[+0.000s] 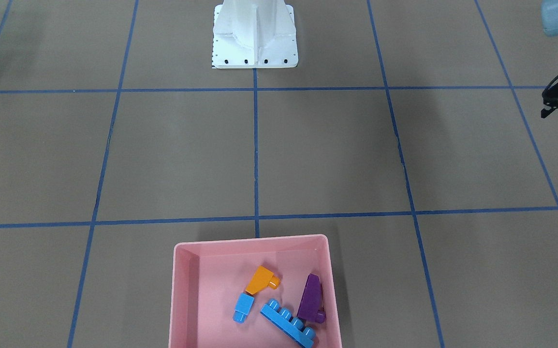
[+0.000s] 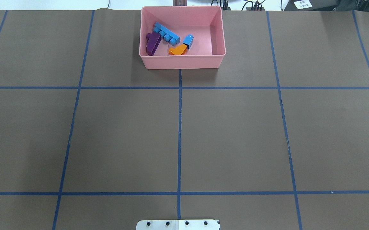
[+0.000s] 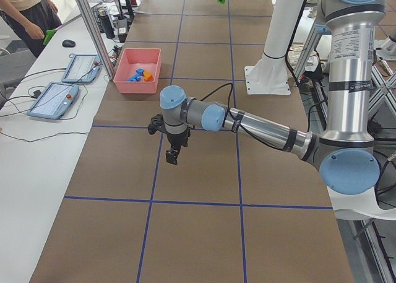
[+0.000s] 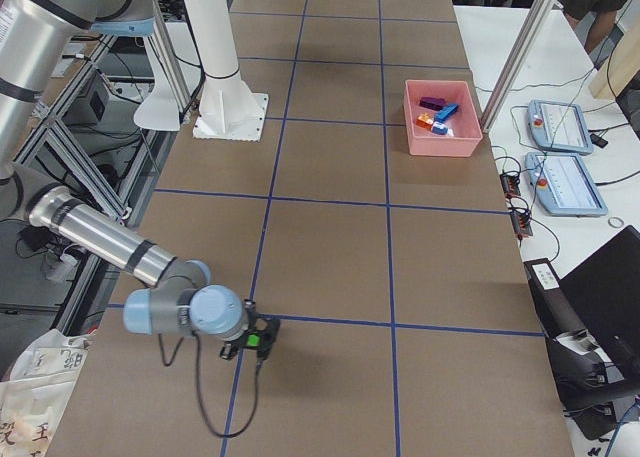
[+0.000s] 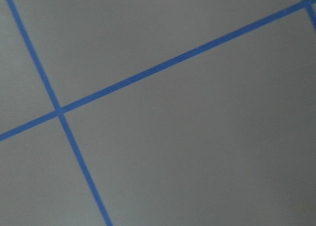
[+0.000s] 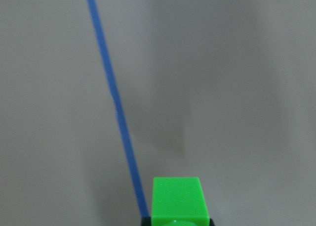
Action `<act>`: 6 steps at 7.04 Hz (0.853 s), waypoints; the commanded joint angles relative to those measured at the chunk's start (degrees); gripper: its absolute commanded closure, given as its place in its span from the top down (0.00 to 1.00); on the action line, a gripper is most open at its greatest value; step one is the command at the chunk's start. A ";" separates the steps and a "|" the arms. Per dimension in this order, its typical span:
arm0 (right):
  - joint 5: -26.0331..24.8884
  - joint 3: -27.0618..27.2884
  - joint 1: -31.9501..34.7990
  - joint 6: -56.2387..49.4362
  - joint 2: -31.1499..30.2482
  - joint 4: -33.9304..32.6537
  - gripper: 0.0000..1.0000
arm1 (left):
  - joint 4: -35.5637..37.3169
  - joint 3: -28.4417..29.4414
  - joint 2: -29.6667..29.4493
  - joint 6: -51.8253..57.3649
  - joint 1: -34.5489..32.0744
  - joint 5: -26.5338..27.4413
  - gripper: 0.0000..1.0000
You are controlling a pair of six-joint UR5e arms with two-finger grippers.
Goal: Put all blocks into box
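Note:
The pink box (image 2: 181, 62) stands at the far middle of the table, at the bottom of the front view (image 1: 182, 290). In it lie the orange brick (image 1: 262, 280), the purple wedge (image 1: 311, 299), the small blue cube (image 1: 243, 308) and the long blue bar (image 1: 288, 323). My right gripper (image 4: 262, 343) is shut on the green brick (image 6: 177, 201) and holds it low over the table, far from the box. My left gripper (image 3: 173, 152) hangs over the table on the other side, also far from the box. Only its edge shows in the front view (image 1: 557, 100), but it is open.
The white robot base (image 1: 255, 38) stands at the near middle edge. Blue tape lines (image 2: 179, 127) divide the brown table. A side table with two tablets (image 3: 65, 78) and cables runs beyond the box. A person (image 3: 25, 10) stands there.

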 commanded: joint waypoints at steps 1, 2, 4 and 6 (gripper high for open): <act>-2.46 -0.36 -4.15 0.06 24.10 -19.21 0.00 | -0.27 5.57 0.64 4.55 -7.20 -4.70 1.00; -4.74 -0.89 -8.54 1.19 32.55 -23.63 0.00 | -0.27 7.61 0.20 6.15 -9.23 -4.71 1.00; -5.46 -2.98 -18.64 15.37 46.72 -24.11 0.00 | -0.44 7.63 0.81 6.16 -9.34 -4.71 1.00; -9.48 -15.32 -24.55 22.19 64.36 -23.67 0.00 | -0.36 7.36 0.81 6.25 -9.43 -4.79 1.00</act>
